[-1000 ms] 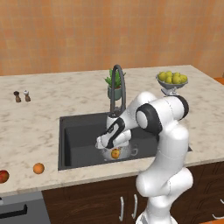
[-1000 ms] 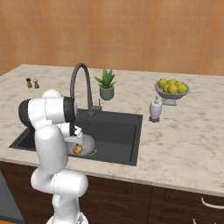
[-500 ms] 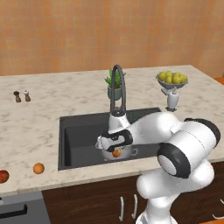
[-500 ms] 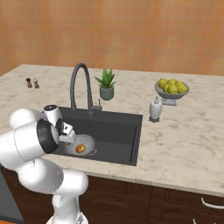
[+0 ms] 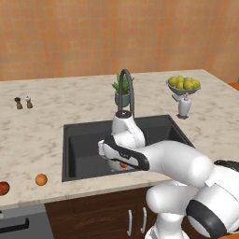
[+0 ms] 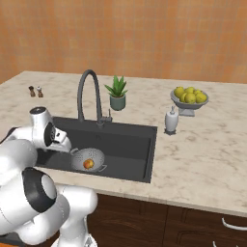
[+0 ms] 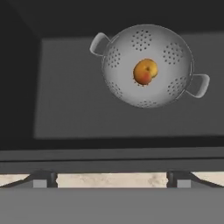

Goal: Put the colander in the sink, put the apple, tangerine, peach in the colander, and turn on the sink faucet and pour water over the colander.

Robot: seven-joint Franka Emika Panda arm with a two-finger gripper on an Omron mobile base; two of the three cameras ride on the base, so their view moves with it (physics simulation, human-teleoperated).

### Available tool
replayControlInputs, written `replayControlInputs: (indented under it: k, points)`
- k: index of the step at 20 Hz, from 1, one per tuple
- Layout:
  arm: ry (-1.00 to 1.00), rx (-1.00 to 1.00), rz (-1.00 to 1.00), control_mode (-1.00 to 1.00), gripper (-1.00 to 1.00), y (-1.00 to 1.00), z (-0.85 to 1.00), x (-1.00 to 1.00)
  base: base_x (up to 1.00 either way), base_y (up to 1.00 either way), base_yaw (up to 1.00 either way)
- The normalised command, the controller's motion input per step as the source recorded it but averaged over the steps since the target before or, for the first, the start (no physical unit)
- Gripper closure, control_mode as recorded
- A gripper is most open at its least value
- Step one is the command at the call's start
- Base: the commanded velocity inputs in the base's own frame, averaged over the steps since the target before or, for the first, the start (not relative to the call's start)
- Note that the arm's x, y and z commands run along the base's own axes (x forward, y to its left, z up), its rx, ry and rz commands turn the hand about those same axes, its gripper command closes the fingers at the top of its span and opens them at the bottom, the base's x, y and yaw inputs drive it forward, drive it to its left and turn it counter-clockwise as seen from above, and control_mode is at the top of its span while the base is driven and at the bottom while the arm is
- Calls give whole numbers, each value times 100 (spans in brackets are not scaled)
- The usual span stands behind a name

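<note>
Inside the sink, the colander holds the peach; tangerine and apple wait on the tabletop; the tool hangs wide open, empty.

- In the left base view the robot's white arm covers most of the colander, and just a sliver of the peach peeks out below it.
- The arm also hides the front right part of the sink floor.
- The apple is cut by the left picture edge.
- Two tiny shakers on the counter differ in their tops, one dark and one white.
</note>
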Motion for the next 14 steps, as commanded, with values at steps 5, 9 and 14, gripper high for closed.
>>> replayControlInputs:
  k: [5, 9, 14]
  points:
    - [5, 0, 0, -100, -100, 58, 69, -40, 0, 0, 0]
    - [5, 0, 0, -100, -100, 60, 59, -47, 0, 0, 0]
    - [0, 0, 0, -100, -100, 98, 0, -45, 0, 0, 0]
